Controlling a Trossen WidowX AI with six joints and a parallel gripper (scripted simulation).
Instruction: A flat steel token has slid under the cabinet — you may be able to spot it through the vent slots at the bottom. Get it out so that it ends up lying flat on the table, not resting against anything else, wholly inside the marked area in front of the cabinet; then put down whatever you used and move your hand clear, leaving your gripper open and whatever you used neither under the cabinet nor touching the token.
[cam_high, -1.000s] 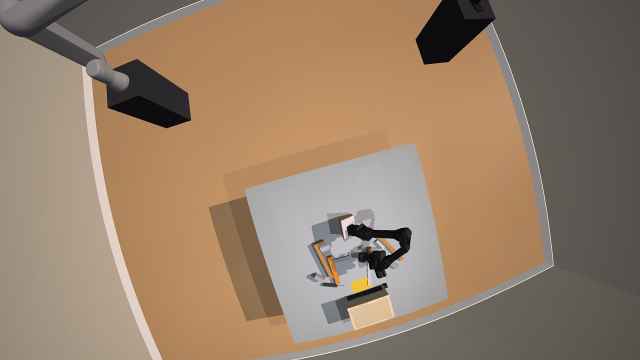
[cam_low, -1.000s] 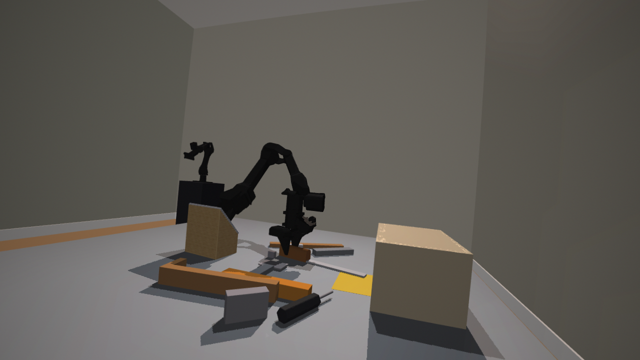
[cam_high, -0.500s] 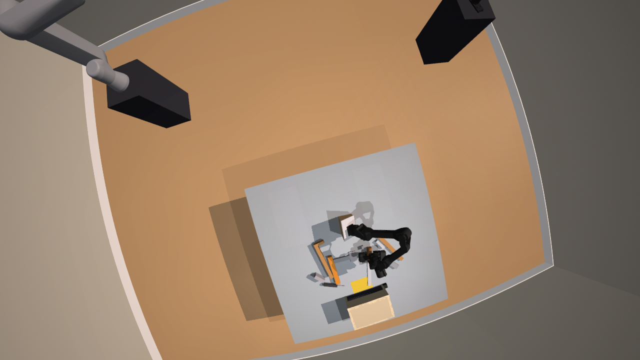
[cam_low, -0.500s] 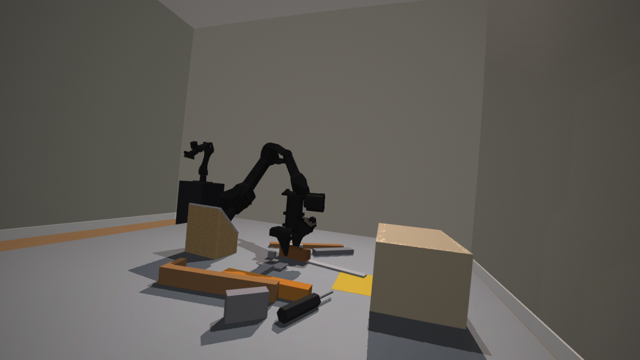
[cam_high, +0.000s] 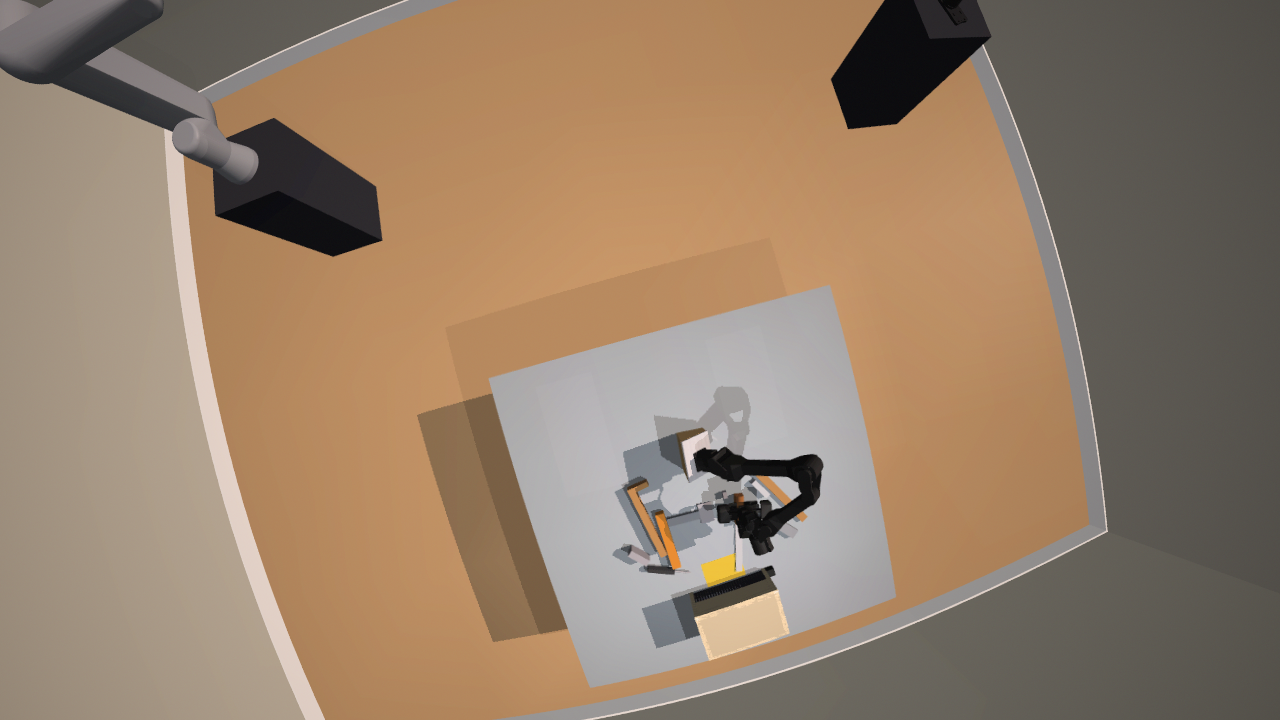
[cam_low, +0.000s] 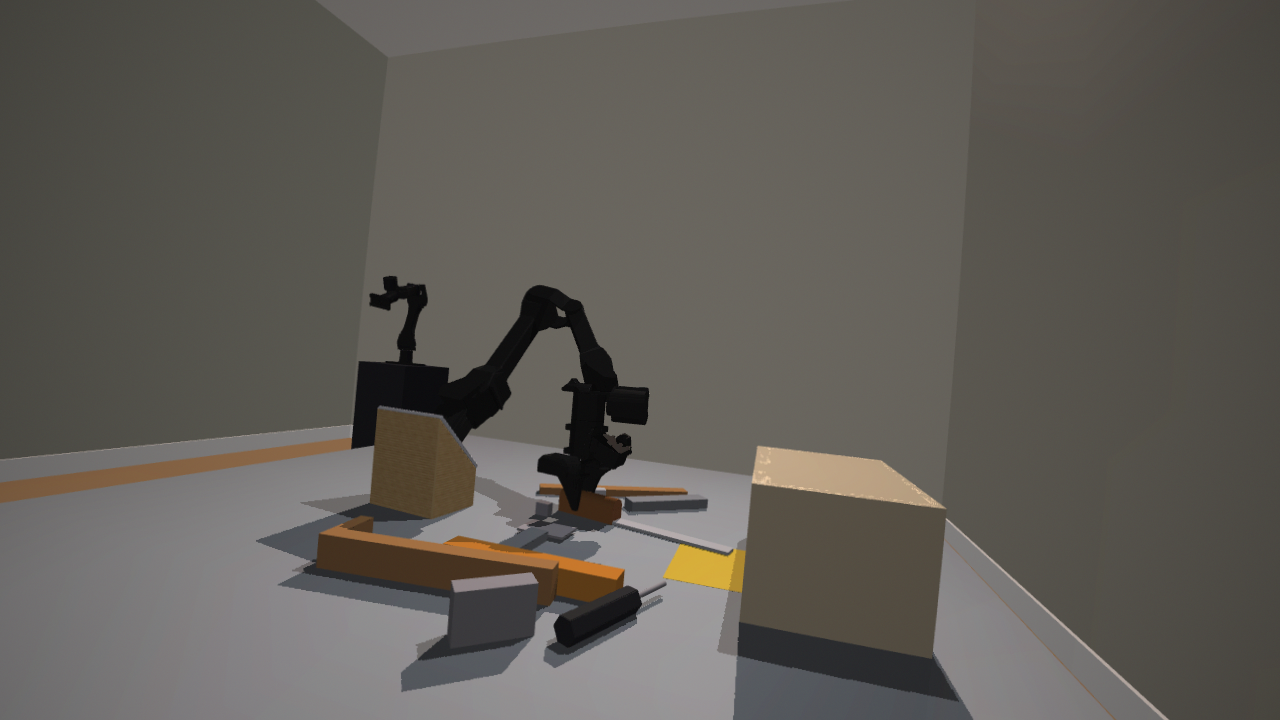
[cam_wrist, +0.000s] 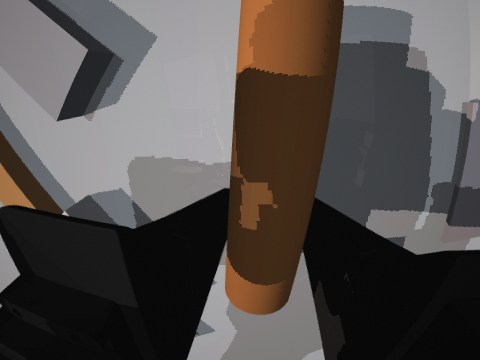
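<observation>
My gripper (cam_wrist: 267, 201) (cam_low: 583, 499) points down and is shut on the orange round handle (cam_wrist: 280, 125) (cam_low: 608, 511) of a tool, low over the table. From the handle a thin pale flat strip (cam_high: 738, 548) (cam_low: 675, 536) runs toward the cabinet; its far end is over or beside the yellow marked area (cam_high: 716, 572) (cam_low: 698, 569). The tan cabinet (cam_high: 741, 625) (cam_low: 836, 555) stands just behind that area, with dark vent slots (cam_high: 729, 586) along its bottom front. I cannot make out the steel token in any view.
Left of the marked area in the top view are an orange hooked bar (cam_high: 644, 519) (cam_low: 429, 558), an orange bar (cam_high: 666, 541), a grey block (cam_low: 494, 610) and a black-handled driver (cam_high: 660, 569) (cam_low: 597, 616). A wooden block (cam_low: 402, 465) stands near the arm's base. A grey bar (cam_low: 666, 504) lies beyond the gripper.
</observation>
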